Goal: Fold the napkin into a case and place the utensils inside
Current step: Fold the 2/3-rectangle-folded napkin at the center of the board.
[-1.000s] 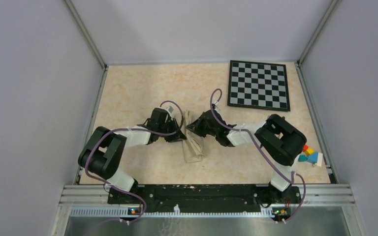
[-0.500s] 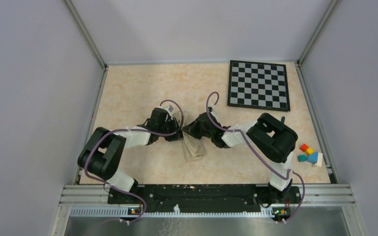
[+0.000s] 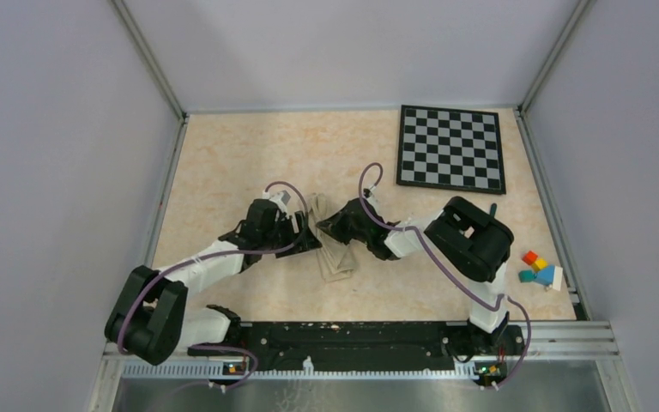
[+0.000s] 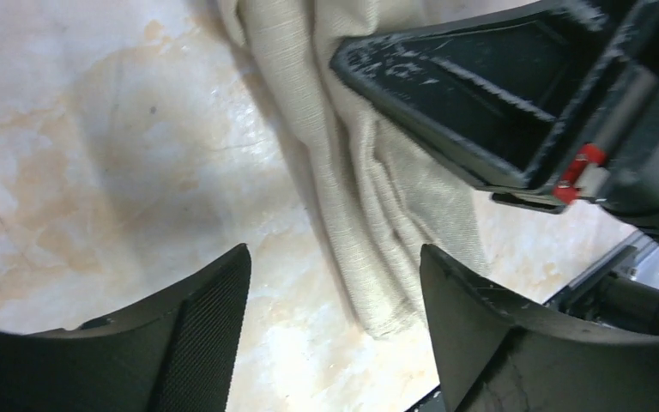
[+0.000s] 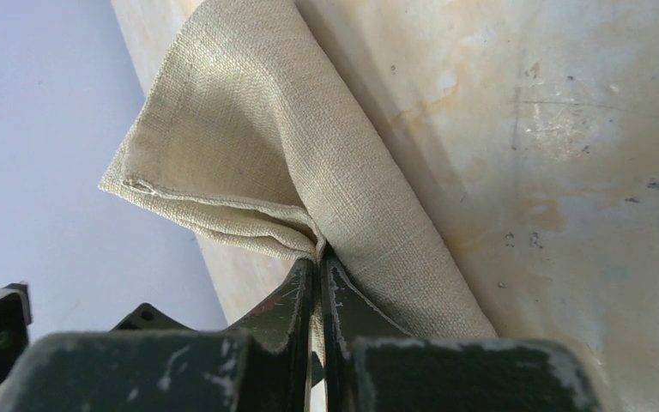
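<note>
The beige napkin (image 3: 336,256) lies folded into a long narrow strip at the table's middle. My right gripper (image 3: 333,229) is shut on an upper fold of it; in the right wrist view the cloth (image 5: 292,146) is pinched between the closed fingertips (image 5: 319,257) and one corner sticks up to the left. My left gripper (image 3: 303,238) stands open just left of the strip. In the left wrist view the napkin's end (image 4: 377,215) lies between and beyond its wide-apart fingers (image 4: 214,318), gripper point (image 4: 335,257), nothing held. The utensils are out of view.
A black-and-white checkered board (image 3: 450,148) lies at the back right. Small coloured blocks (image 3: 539,268) sit by the right edge. The right gripper's black body (image 4: 498,94) hangs close over the cloth, just ahead of the left fingers.
My left gripper has opened, let go of the napkin and drawn back to the left, a little higher. The right gripper, still shut on the cloth, shifted slightly left.
</note>
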Available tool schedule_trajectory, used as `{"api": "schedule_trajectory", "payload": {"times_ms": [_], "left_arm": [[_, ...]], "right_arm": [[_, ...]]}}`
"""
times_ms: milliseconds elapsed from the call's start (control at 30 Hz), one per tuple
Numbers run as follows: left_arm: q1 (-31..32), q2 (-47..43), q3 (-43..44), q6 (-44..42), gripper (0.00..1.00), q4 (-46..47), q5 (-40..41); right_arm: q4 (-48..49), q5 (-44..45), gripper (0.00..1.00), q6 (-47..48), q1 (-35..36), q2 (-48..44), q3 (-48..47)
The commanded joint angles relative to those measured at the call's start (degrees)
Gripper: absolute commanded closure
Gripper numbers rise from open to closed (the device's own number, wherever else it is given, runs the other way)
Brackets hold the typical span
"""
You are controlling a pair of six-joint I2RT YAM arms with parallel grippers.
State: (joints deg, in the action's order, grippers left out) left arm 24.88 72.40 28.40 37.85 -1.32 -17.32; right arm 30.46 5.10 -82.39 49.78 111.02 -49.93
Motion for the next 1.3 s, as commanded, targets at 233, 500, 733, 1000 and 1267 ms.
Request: {"api": "schedule_trajectory", "payload": {"times_ms": [233, 500, 733, 1000, 1267], "left_arm": [[-0.26, 12.19, 5.21, -4.12, 0.17, 5.09, -4.64], [-0.27, 14.96, 4.18, -1.79, 0.49, 2.55, 2.49], [-0.36, 12.15, 1.18, -1.44, 0.69, 2.85, 3.22], [-0.39, 10.58, -0.57, -1.17, 0.72, 4.23, 1.80], [-0.55, 2.97, 0.65, -0.95, 0.54, 0.24, 0.62]], "right_arm": [[-0.15, -0.03, 1.00, -0.36, 1.23, 0.52, -4.03], [0.23, 0.01, 1.00, 0.36, 1.46, 0.14, -3.29], [4.28, -12.86, 0.74, 17.31, -1.28, 0.18, -3.28], [-2.22, -24.58, 0.44, 39.42, -7.11, -4.64, -3.98], [-0.47, -32.39, 0.40, 40.86, -10.93, -5.23, -5.04]]}}
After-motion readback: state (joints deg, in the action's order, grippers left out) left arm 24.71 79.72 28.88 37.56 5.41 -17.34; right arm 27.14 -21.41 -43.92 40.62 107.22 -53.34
